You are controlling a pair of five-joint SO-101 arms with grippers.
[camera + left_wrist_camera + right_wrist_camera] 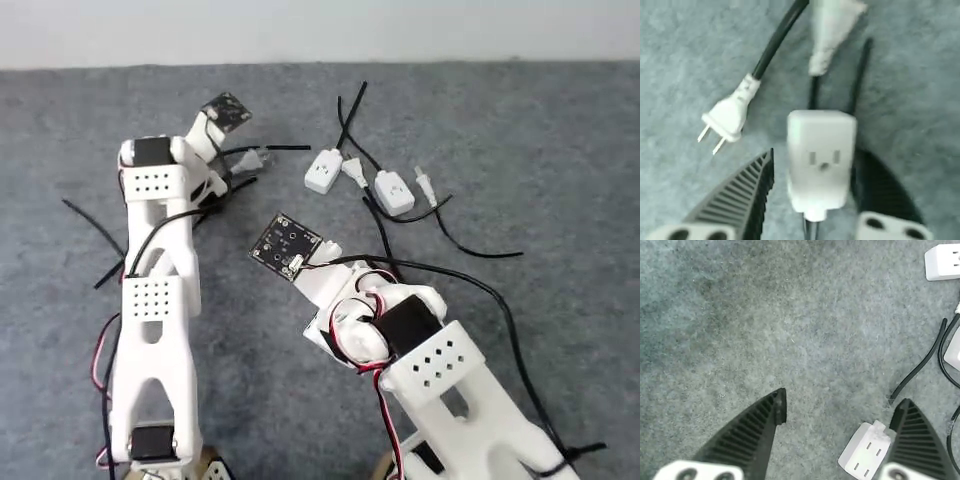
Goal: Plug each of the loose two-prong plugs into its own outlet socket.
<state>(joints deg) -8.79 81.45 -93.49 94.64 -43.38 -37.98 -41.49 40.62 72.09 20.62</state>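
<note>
The left gripper (pixel 815 158) has its fingers apart astride an outlet socket (pixel 821 160), probably to steady it beside a loose plug (pixel 727 117); the right gripper (pixel 843 399) gapes empty over the bench (pixel 790 315)

So the table (pixel 765 315) is rough grey felt-like cloth. The outlet socket (pixel 821 155) and plug (pixel 729 116) look like smooth white plastic, with shiny metal prongs (pixel 704 134). On the right pincer (pixel 843 397), the fingers (pixel 752 432) are ribbed matt black plastic.

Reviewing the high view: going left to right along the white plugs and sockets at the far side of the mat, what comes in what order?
leftmost plug → first outlet socket → middle plug → second outlet socket → rightmost plug
</note>
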